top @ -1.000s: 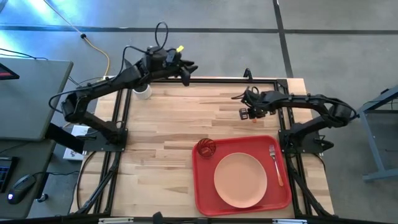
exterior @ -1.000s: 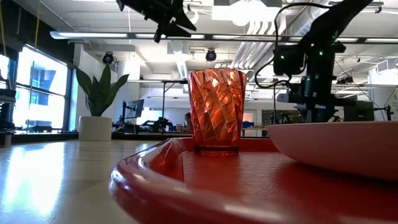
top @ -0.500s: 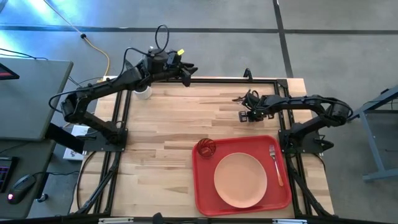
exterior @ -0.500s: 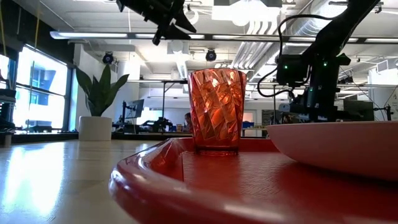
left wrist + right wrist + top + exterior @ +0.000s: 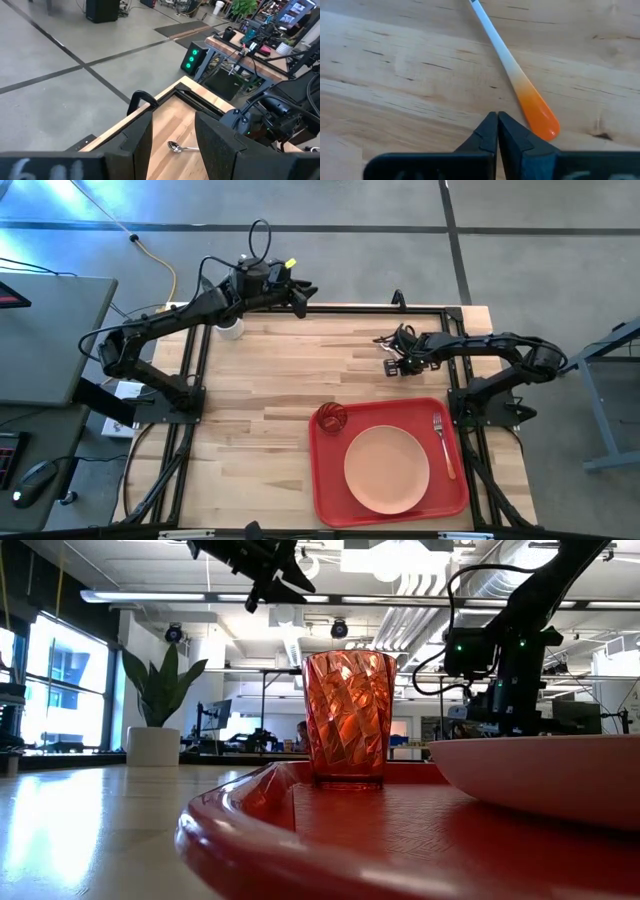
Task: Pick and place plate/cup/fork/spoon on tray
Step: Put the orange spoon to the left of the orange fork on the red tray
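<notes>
Right claw (image 5: 497, 131) is down at the bench (image 5: 270, 395) near the far right side, fingers pressed together with nothing between them. The spoon's (image 5: 515, 80) orange handle tip lies flat on the wood just beside the fingertips, not pinched; the handle fades from orange to white along its length. From the left wrist camera the spoon's silver bowl (image 5: 174, 146) shows on the wood near the far edge.

Left claw (image 5: 172, 137) hangs raised over the far left edge of the bench, fingers spread, holding nothing.

Tray (image 5: 325, 490) sits at the near right of the bench. On it:
- plate (image 5: 386, 470) in the middle
- cup (image 5: 332, 418) upright in the far left corner, just beside the plate
- fork (image 5: 443, 445) along the right rim, tines pointing to the far side

A white pot with a green plant (image 5: 155, 718) stands at the far left of the bench, under the left arm.

No readable brand or label on any of the task items. The only writing-like marks are blurred pale characters on both wrists' own housings; can't make them out.
</notes>
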